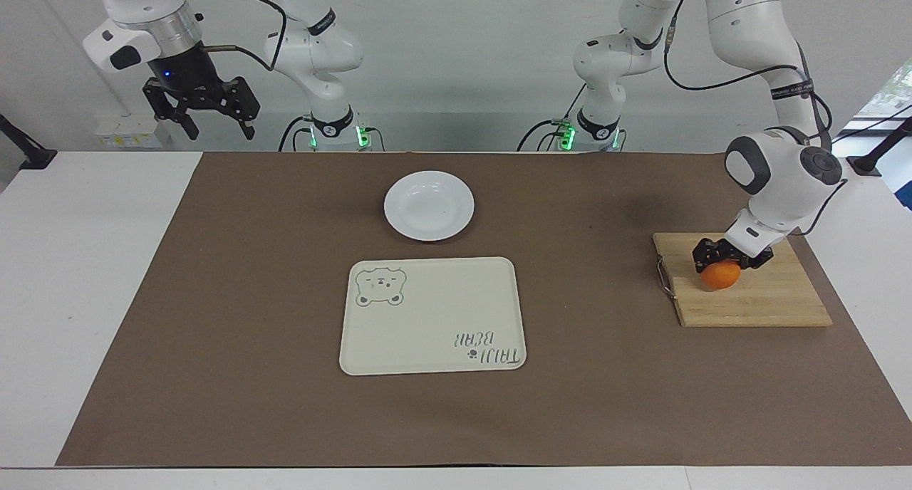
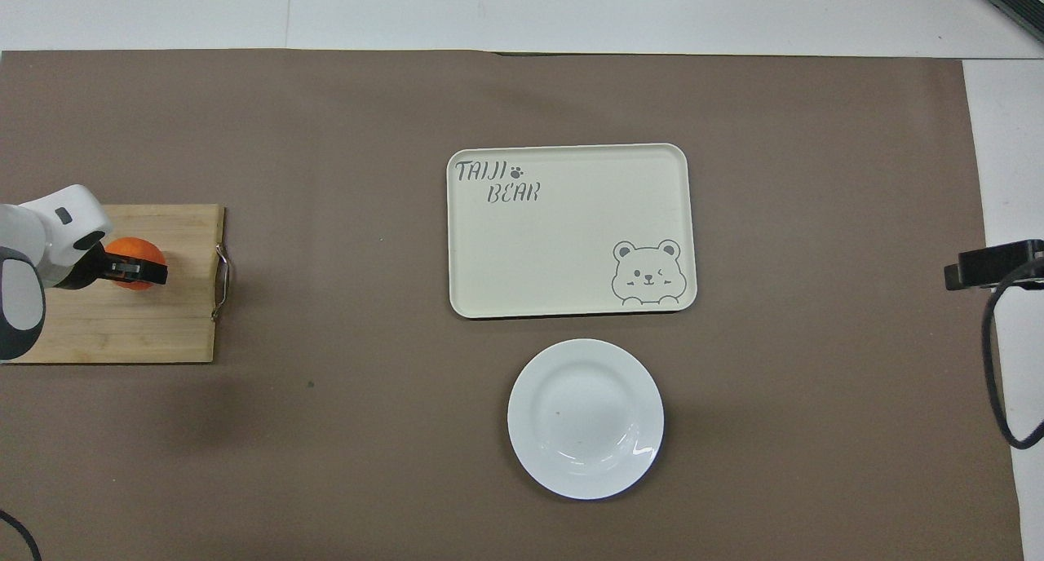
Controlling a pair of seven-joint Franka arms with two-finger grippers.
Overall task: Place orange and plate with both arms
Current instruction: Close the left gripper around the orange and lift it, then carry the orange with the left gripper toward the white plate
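- On the wooden cutting board, at the left arm's end of the table: the orange, with the left gripper down on top of it.
- Left gripper's fingers straddle the fruit and look clamped on it; the orange appears just at or barely off the board, so I judge this the grasp-and-lift step.
- A top-down hold suits a round fruit: it cannot roll out sideways.
- The plate sits bare near the robots at mid-table, well apart from the orange; a sunken centre should keep the fruit from rolling.
- The cream bear tray lies just beside the plate, farther from the robots, nothing on it; likely the final spot for the plate.
- Right gripper waits high over the right arm's end of the table, fingers spread, holding nothing.
- Surface: brown mat over a white table; plain white wall at the robots' end; the two arms' bases with green lights stand there.
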